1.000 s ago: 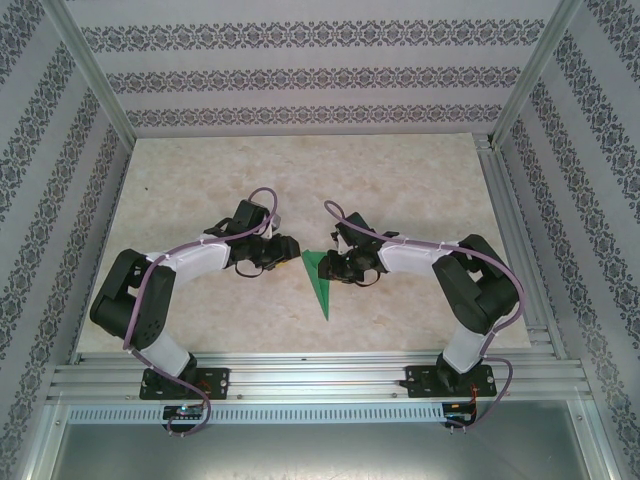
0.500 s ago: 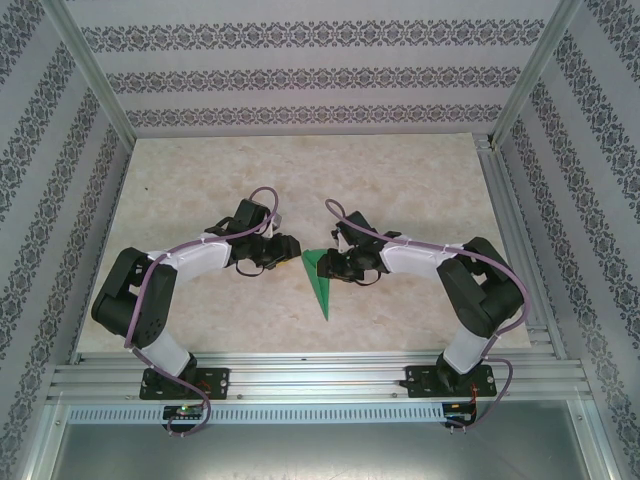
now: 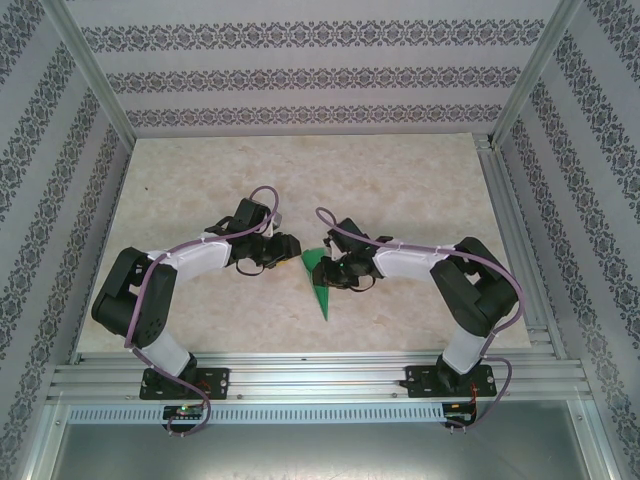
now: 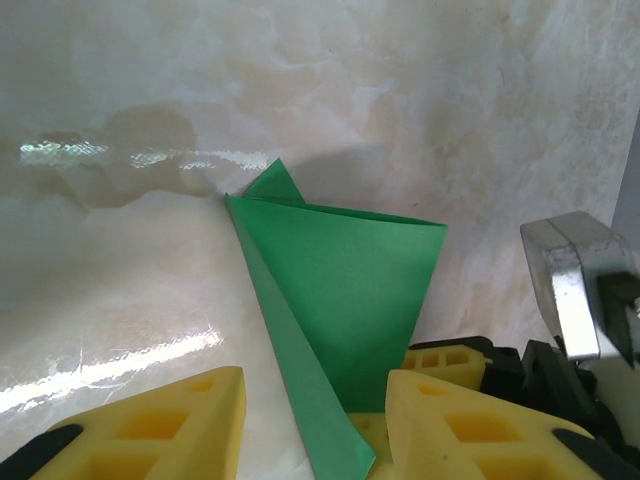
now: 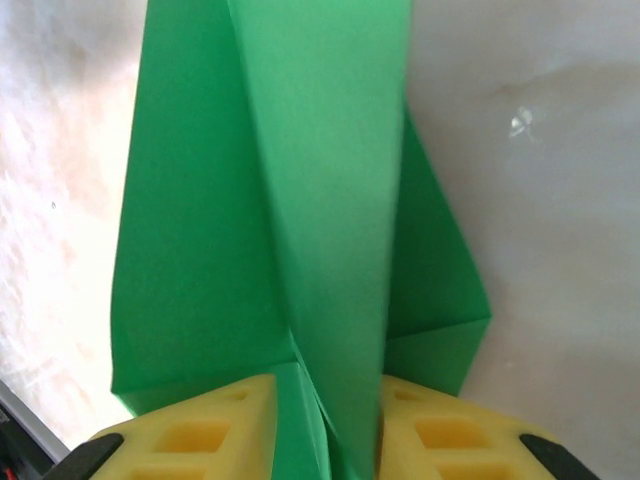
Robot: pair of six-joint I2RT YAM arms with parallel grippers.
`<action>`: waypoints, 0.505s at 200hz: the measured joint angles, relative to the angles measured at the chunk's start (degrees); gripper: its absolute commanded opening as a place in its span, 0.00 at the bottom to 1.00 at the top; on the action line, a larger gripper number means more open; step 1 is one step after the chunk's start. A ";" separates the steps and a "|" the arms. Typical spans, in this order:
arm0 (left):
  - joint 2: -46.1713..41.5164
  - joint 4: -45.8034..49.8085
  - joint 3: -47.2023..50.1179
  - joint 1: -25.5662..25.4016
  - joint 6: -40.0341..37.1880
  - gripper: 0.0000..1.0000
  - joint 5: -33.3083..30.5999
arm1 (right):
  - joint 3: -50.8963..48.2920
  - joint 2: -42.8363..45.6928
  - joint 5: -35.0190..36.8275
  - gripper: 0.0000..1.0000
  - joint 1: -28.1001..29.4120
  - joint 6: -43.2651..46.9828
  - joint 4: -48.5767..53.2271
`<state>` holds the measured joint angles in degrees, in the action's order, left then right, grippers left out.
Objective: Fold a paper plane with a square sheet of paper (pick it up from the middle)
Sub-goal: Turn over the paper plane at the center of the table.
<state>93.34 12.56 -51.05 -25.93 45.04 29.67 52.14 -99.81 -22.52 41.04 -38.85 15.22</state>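
Your right hand (image 5: 328, 385) is closing on the paper plane (image 5: 200, 250), still part open. Its two yellow fingers (image 5: 195, 435) sit on either side of the raised middle fold, and the green paper fills the gap between them. Ahead of that hand, the fold runs straight away from the fingertips as a long narrow ridge. A wide flap lies flat on the bench (image 5: 540, 150) to the left of the ridge. To the right is a shorter flap with a slanted edge.

Your left hand (image 4: 315, 378) is released, with its fingers standing well apart. The plane's long folded edge runs down between them, closer to the right finger. The left finger is clear of the paper. Beyond those fingertips the sheet curls up off the bench, with a rounded fold on its right side and a small corner poking up at the far end.

From above, the two hands face each other near the middle of the bench. The plane is under and just in front of the right hand. Its wide end lies between the two hands, and its point reaches back from them towards the arm bases. The left hand sits just beside the wide end.
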 measured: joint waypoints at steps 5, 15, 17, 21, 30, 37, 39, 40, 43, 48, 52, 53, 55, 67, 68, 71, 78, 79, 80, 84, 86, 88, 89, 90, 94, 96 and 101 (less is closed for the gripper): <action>0.00 0.00 0.00 0.00 0.00 0.43 -0.02 | 0.00 0.00 0.04 0.28 0.35 0.00 0.22; 0.00 0.00 0.00 0.00 0.00 0.43 -0.15 | 0.09 0.00 0.55 0.25 1.14 0.02 1.03; 0.00 0.00 0.00 0.00 0.00 0.42 -0.17 | 0.15 0.00 0.70 0.23 1.33 0.02 1.29; 0.00 0.02 0.00 0.00 0.00 0.42 -0.20 | 0.28 0.00 1.01 0.21 1.64 0.07 1.79; 0.00 0.07 0.00 0.00 0.00 0.42 -0.22 | 0.79 0.00 1.77 0.18 2.43 0.35 2.97; -0.02 0.20 0.00 0.00 0.00 0.42 -0.37 | 1.55 -0.02 2.60 0.12 3.02 0.35 4.42; -0.02 0.22 0.00 0.00 0.00 0.42 -0.42 | 1.84 -0.02 2.97 0.10 3.21 0.35 4.81; -0.02 0.24 0.00 0.00 0.00 0.42 -0.42 | 1.92 -0.02 3.02 0.10 3.26 0.44 4.96; -0.02 0.37 0.00 0.00 0.00 0.42 -0.48 | 2.36 -0.07 3.48 0.08 3.52 0.90 5.64; -0.07 0.50 0.00 0.00 0.00 0.42 -0.68 | 3.32 -0.13 4.31 0.06 3.93 1.18 6.95; -0.13 0.70 0.00 0.00 0.00 0.41 -0.85 | 4.20 -0.24 5.03 0.06 4.31 1.05 8.04; -0.13 0.72 0.00 0.00 -0.02 0.41 -0.90 | 4.33 -0.26 5.09 0.05 4.35 1.16 8.22; -0.20 0.83 0.00 0.00 0.00 0.41 -1.03 | 4.81 -0.31 5.49 0.04 4.48 1.53 8.72; -0.66 1.27 0.00 0.00 0.00 0.41 -1.86 | 7.50 -0.61 7.54 0.00 5.40 1.88 11.52; -0.70 1.31 0.00 0.00 0.02 0.41 -1.92 | 7.82 -0.63 7.76 0.00 5.49 2.14 11.85; -0.90 1.40 0.00 0.02 0.02 0.41 -2.12 | 8.46 -0.70 8.33 0.00 5.66 2.05 12.46; -1.38 1.73 0.00 0.04 0.02 0.41 -2.64 | 9.92 -0.79 9.51 0.00 5.99 2.58 13.94; -1.44 1.75 0.00 0.04 0.02 0.41 -2.73 | 10.19 -0.83 9.77 0.00 6.05 2.62 14.27; -1.49 1.79 0.00 0.04 0.02 0.41 -2.78 | 10.32 -0.83 9.90 0.00 6.10 2.62 14.40; -1.88 1.99 0.00 0.09 0.02 0.41 -3.21 | 11.08 -0.87 10.69 0.00 6.23 2.84 15.30; -1.97 2.08 0.00 0.09 0.04 0.41 -3.28 | 11.54 -0.87 11.17 0.00 6.23 2.89 15.93; -2.19 2.16 0.00 0.11 0.04 0.40 -3.48 | 11.96 -0.92 11.58 0.00 6.23 2.97 16.41; -2.34 2.23 0.00 0.13 0.04 0.40 -3.65 | 12.26 -0.94 11.91 0.00 6.23 3.08 16.83; -2.40 2.23 0.00 0.15 0.07 0.40 -3.69 | 12.41 -0.96 12.07 0.00 6.23 3.08 17.00; -2.80 2.38 0.00 0.24 0.07 0.40 -4.11 | 13.31 -0.98 12.98 0.00 6.36 3.28 18.23; -2.97 2.45 0.00 0.31 0.09 0.40 -4.24 | 13.60 -1.01 13.40 0.00 6.38 3.43 18.64; -3.52 2.60 0.04 0.44 0.09 0.40 -4.76 | 14.64 -1.09 14.64 0.00 6.38 3.78 20.11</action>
<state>89.82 15.16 -51.00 -25.50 45.12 24.91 66.78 -100.90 -7.88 47.42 -35.07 35.33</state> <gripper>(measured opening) 0.406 0.044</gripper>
